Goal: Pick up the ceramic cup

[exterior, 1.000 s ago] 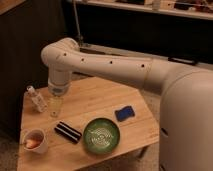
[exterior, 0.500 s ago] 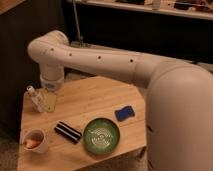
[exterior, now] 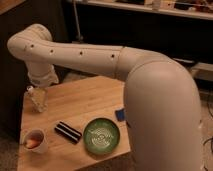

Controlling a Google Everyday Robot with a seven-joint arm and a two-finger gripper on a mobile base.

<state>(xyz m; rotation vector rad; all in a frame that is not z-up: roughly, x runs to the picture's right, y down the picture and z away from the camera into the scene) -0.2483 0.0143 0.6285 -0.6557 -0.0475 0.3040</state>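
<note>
The ceramic cup (exterior: 35, 141) is a small white mug with an orange-brown inside. It stands upright near the front left corner of the wooden table (exterior: 87, 102). My gripper (exterior: 40, 92) hangs down from the white arm's wrist over the back left part of the table, right at a small clear bottle. It is well behind the cup and apart from it. The large white arm crosses the top of the view and its body fills the right side.
A green plate (exterior: 101, 135) lies at the front middle, with a black ridged bar (exterior: 68, 132) between it and the cup. A blue object (exterior: 120, 115) shows at the right edge, partly hidden by the arm. A small clear bottle (exterior: 30, 90) stands at the gripper.
The arm has swung to the left and its wrist now sits over the back left corner by the clear bottle. The cup and the other things have not moved.
</note>
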